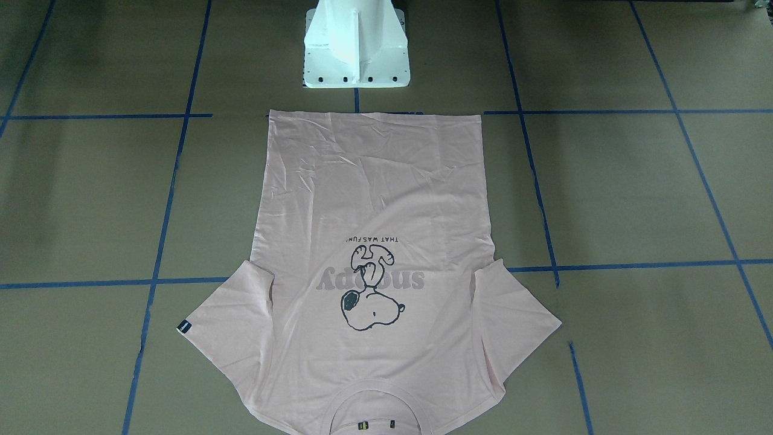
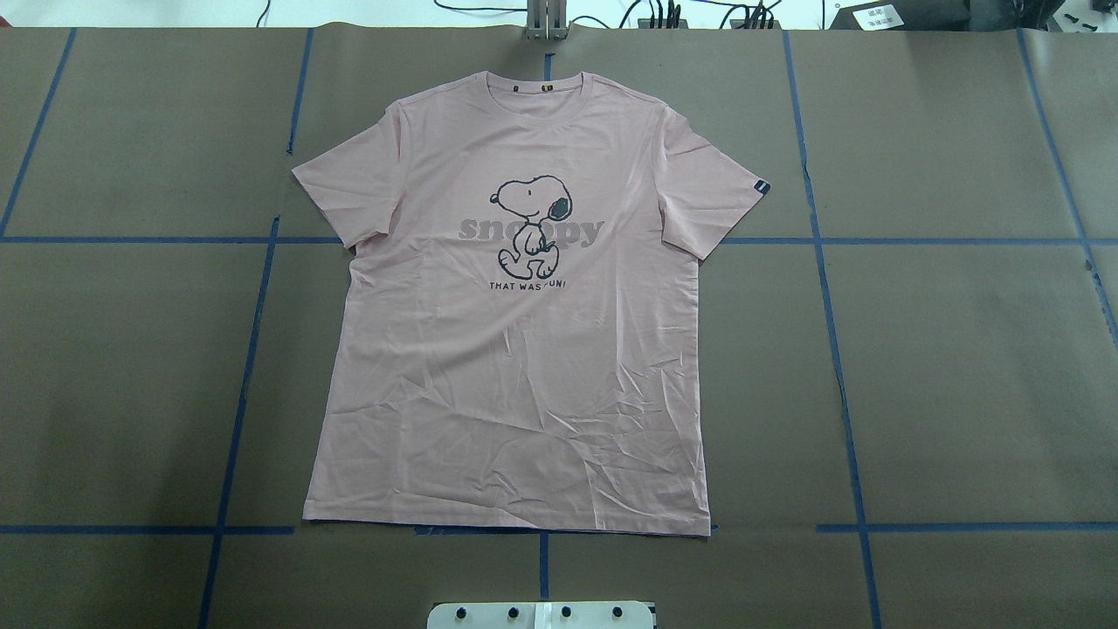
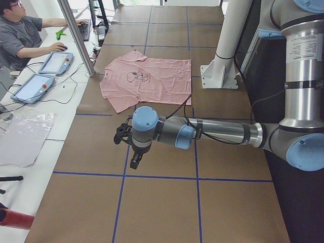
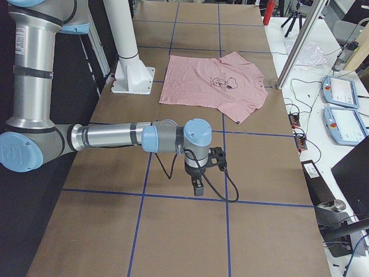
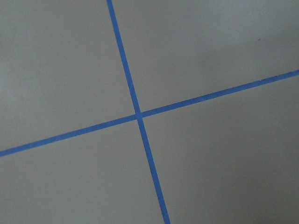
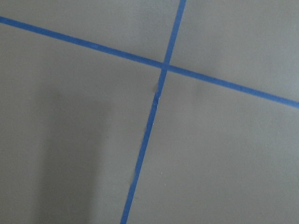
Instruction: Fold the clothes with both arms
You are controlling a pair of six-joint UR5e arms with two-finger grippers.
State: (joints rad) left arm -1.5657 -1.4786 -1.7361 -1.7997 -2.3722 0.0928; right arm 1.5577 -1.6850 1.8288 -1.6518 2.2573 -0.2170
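pink t-shirt lies spread flat, well beyond left tool and right tool, seemingly parked pre-fold; whether either is open cannot be told.

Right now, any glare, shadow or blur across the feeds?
Overhead: even light, shirt sharp, creases readable. Front-facing: pedestal blown out white, collar cropped at the bottom edge. Right wrist: soft shadow lower left. Left wrist: no glare, slightly soft, only a tape cross.
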